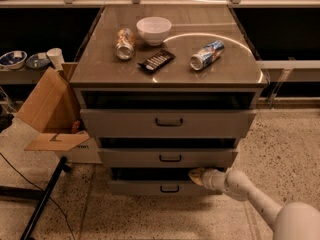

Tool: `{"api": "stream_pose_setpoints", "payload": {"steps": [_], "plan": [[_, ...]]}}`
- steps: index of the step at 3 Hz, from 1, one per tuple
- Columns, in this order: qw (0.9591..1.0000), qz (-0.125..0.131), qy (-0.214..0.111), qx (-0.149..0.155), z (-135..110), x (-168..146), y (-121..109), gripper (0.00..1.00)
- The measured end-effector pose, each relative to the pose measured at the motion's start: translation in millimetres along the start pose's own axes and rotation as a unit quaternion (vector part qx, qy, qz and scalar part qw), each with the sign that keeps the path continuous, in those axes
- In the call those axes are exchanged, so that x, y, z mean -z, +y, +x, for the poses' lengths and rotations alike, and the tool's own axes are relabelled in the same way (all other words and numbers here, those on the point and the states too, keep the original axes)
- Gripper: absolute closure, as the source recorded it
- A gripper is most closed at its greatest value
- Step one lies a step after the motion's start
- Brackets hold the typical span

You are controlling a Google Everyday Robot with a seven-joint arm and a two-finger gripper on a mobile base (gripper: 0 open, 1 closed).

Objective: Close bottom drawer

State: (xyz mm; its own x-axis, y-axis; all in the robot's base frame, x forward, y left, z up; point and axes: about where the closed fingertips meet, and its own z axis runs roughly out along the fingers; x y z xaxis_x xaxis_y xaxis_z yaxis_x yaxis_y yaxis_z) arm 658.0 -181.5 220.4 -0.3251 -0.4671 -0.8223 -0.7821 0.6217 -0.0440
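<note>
The bottom drawer [150, 188] is the lowest, slimmest grey front of the cabinet, with a small black handle [170, 189]. It stands out only a little from the cabinet, with a dark gap above it. My gripper [196, 174] is at the drawer's upper right edge, at the end of my white arm [250, 194] that comes in from the lower right. It touches the top of the drawer front.
The middle drawer [167, 157] and top drawer [167, 122] stand slightly out too. On the cabinet top lie a white bowl [153, 29], two cans [125, 43] [207, 54] and a black wrapped snack bar. An open cardboard box [50, 111] stands at the left, with a black stand leg [42, 204] on the floor.
</note>
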Motion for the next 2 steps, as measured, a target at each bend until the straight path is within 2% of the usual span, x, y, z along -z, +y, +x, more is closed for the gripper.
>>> {"api": "stream_pose_setpoints", "payload": {"steps": [1,2], "plan": [[0.9996,0.026,-0.003,-0.006,-1.7,-0.5,-16.6,1.00],[0.9996,0.026,-0.003,-0.006,0.1,-0.4,-15.7,1.00]]}}
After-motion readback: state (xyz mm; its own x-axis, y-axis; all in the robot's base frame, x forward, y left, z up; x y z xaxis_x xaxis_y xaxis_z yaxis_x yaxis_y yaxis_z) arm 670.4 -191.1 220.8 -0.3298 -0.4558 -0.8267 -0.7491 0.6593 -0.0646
